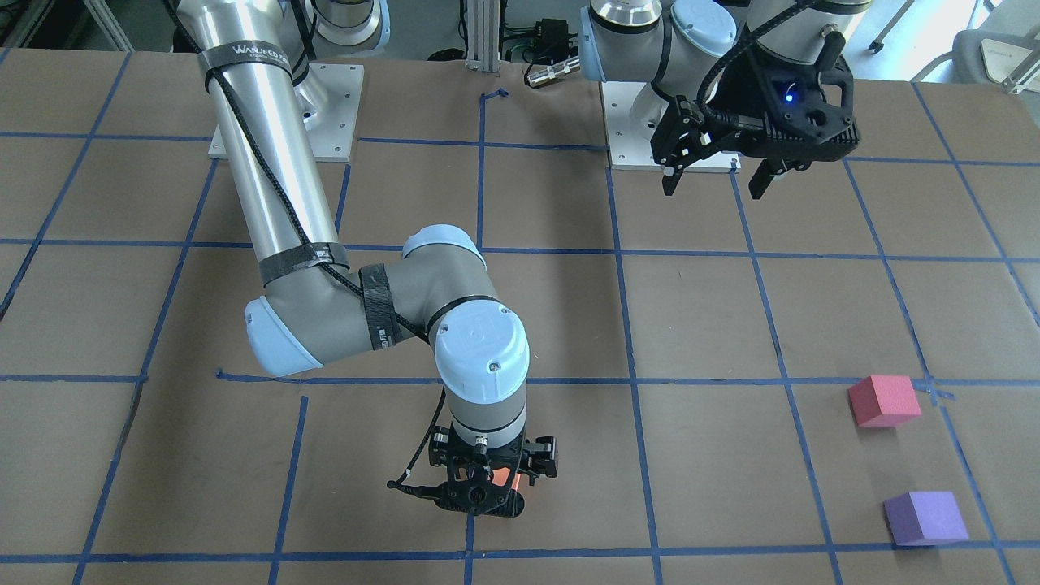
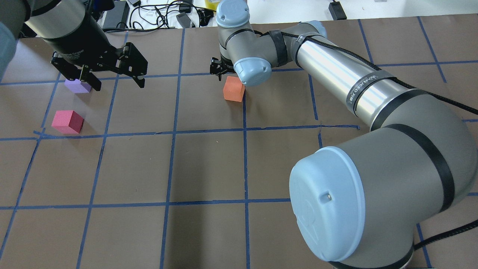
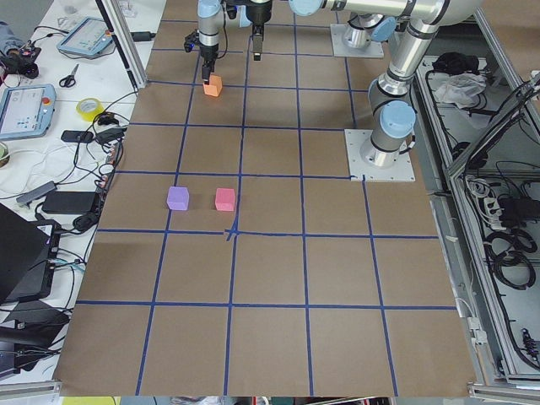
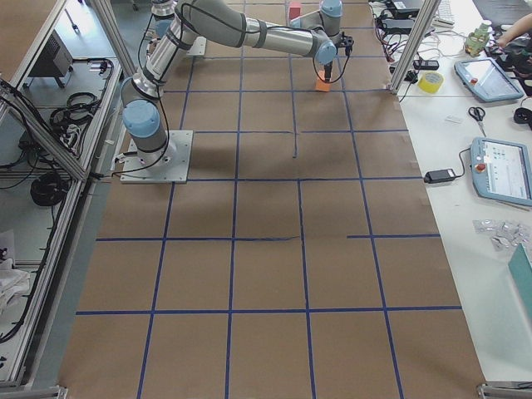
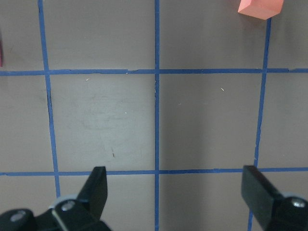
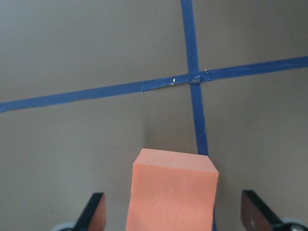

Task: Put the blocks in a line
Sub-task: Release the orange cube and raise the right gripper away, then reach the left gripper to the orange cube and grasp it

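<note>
The orange block (image 2: 234, 89) sits on the brown table by a blue tape line. My right gripper (image 2: 223, 74) is open right over it. In the right wrist view the orange block (image 6: 172, 192) stands between the two fingers (image 6: 94, 212) with a gap on each side. The pink block (image 2: 68, 121) and the purple block (image 2: 77, 85) lie close together at the table's left. My left gripper (image 2: 117, 83) is open and empty, raised high over the table, and one finger partly hides the purple block. In the front view the pink block (image 1: 884, 400) and the purple block (image 1: 925, 517) show fully.
Blue tape lines (image 2: 244, 157) form a grid on the table. The arm mounting plates (image 1: 284, 114) stand at the robot's side. Cables and gear (image 2: 164, 15) lie along the far edge. The right arm's big elbow (image 2: 373, 201) overhangs the near right of the table.
</note>
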You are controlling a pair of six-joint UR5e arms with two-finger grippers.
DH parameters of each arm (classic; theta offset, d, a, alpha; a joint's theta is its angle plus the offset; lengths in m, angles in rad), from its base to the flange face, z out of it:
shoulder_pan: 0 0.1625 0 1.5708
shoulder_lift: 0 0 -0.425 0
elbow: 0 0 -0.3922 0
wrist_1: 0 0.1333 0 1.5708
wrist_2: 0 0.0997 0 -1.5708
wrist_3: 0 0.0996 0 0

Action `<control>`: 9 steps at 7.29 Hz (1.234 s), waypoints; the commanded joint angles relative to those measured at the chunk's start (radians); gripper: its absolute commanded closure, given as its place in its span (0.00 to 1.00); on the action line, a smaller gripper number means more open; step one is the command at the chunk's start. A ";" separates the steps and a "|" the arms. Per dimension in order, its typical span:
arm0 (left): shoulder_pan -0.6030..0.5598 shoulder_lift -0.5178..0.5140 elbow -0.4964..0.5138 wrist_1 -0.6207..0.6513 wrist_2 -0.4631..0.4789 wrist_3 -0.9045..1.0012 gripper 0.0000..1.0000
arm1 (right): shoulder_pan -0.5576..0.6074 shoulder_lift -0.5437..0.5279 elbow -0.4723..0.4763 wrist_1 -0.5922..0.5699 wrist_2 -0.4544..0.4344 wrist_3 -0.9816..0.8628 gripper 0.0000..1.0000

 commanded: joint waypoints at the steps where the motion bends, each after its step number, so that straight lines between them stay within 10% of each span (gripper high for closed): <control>1: -0.002 -0.038 0.004 0.053 -0.013 0.006 0.00 | -0.040 -0.121 0.004 0.159 -0.014 -0.025 0.00; 5: -0.017 -0.242 -0.002 0.318 -0.109 0.003 0.00 | -0.271 -0.367 0.032 0.495 -0.013 -0.415 0.00; 9: -0.169 -0.519 0.012 0.660 -0.082 -0.022 0.01 | -0.424 -0.495 0.203 0.481 -0.014 -0.646 0.00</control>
